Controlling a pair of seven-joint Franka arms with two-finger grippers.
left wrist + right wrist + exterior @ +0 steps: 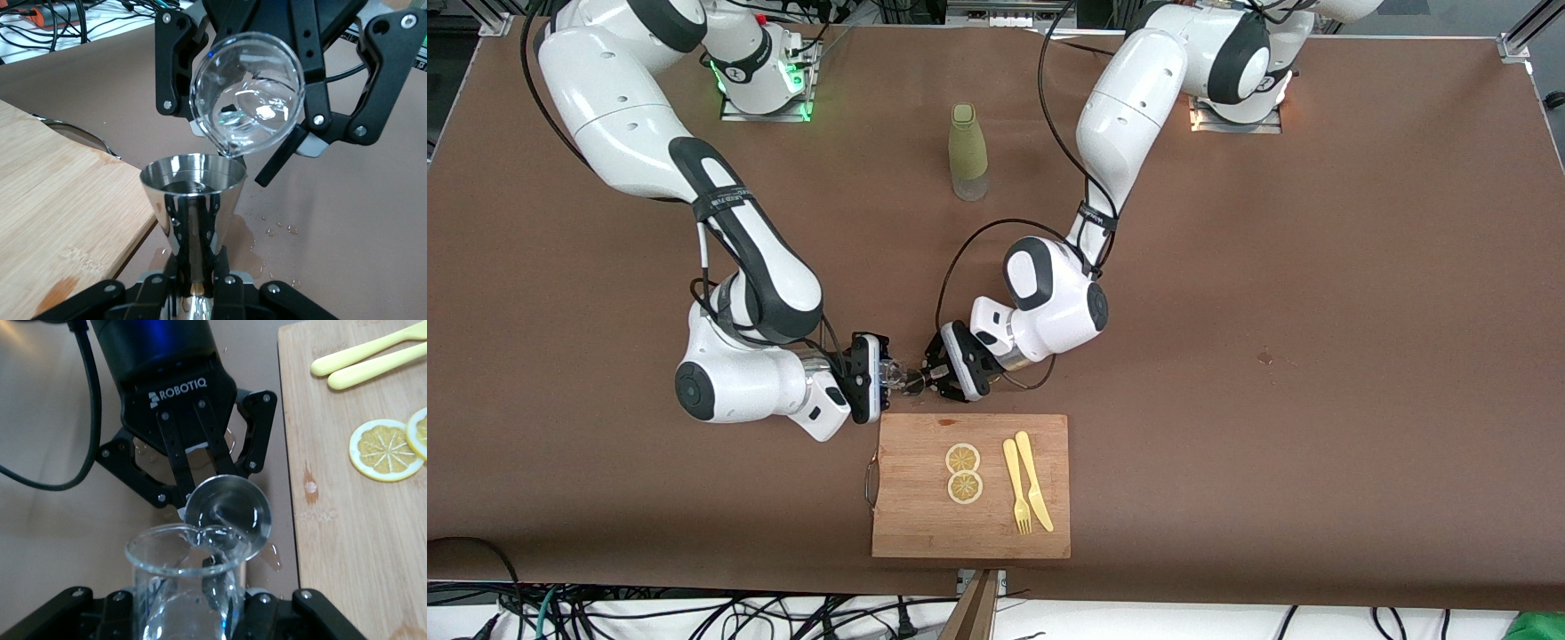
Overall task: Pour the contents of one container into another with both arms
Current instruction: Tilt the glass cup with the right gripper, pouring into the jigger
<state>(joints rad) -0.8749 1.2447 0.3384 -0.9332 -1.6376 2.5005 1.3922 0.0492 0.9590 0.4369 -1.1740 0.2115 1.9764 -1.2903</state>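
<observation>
The left gripper [941, 380] is clamping the small shiny steel hourglass-shaped jigger [193, 200] at its narrow waist and is holding it upright above the brown desk [1272, 267], just off the 12 o'clock edge of the rectangular bamboo cutting board [971, 524]. The right gripper [891, 374] is clamping the small clear glass cup [247, 93] and is tipping it on its side, with its mouth facing the jigger. The lip of the cup is sitting directly over the rim of the jigger's upper cone, at or just above it. Clear liquid is showing inside the cup and inside the upper cone.

In the front view the two grippers are meeting nose to nose, the right gripper at 9 o'clock of the jigger and the left gripper at 3 o'clock of it.

A wet patch and scattered droplets [277, 230] are lying on the desk beneath the jigger.

On the cutting board, two round lemon slices [963, 472] are lying one at 12 o'clock of the other near its centre. A pale yellow plastic fork [1016, 489] and a matching knife [1034, 480] are lying beside them, at 3 o'clock of the slices. A metal handle [870, 480] is projecting from the board's 9 o'clock edge.

A tall olive-green bottle with a clear base [967, 151] is standing upright on the desk, well apart at 12 o'clock of the grippers, between the two arm bases.
</observation>
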